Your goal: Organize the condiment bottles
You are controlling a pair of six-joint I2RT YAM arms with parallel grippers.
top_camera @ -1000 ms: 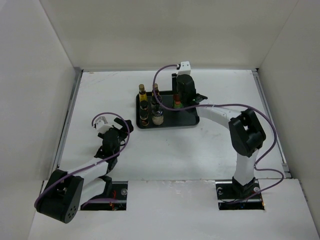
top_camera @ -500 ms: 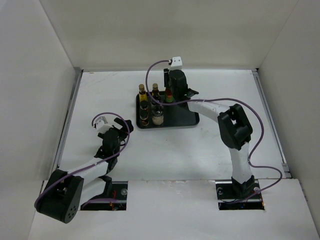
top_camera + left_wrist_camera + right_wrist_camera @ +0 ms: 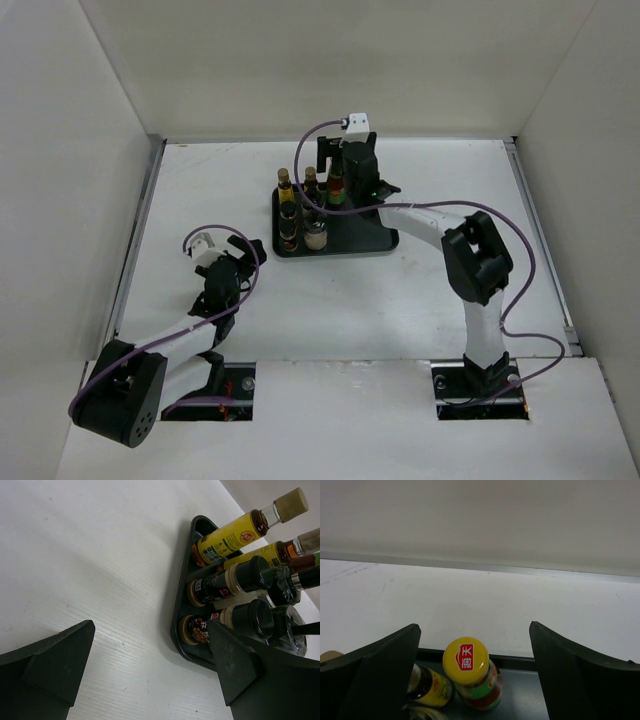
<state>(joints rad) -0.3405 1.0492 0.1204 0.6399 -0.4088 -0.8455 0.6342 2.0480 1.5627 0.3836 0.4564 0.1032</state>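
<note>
At upper centre, the black rectangular tray [image 3: 372,236] holds all visible small condiment bottles [image 3: 300,214]; loading appears complete. Fingers of left gripper [image 3: 150,625] and right gripper [image 3: 474,627] stand apart.

Left gripper [image 3: 150,630] has its jaws spread wide with nothing between them; the dark fingers [image 3: 52,667] frame the bottom corners. White table [image 3: 100,545] below. Black tray [image 3: 176,625] ahead, corner toward the camera, bottles packed close. Yellow-label bottle [image 3: 227,537], tan cap, at the far end. Amber bottle [image 3: 267,555], grey cap, just beside it. First black-capped jar [image 3: 230,582] next, dark body. Second black-capped jar [image 3: 232,617] nearest, red-printed label, partly behind the right finger. Dark cap [image 3: 284,587] behind them, unclear. Right edge cuts off more.
</note>
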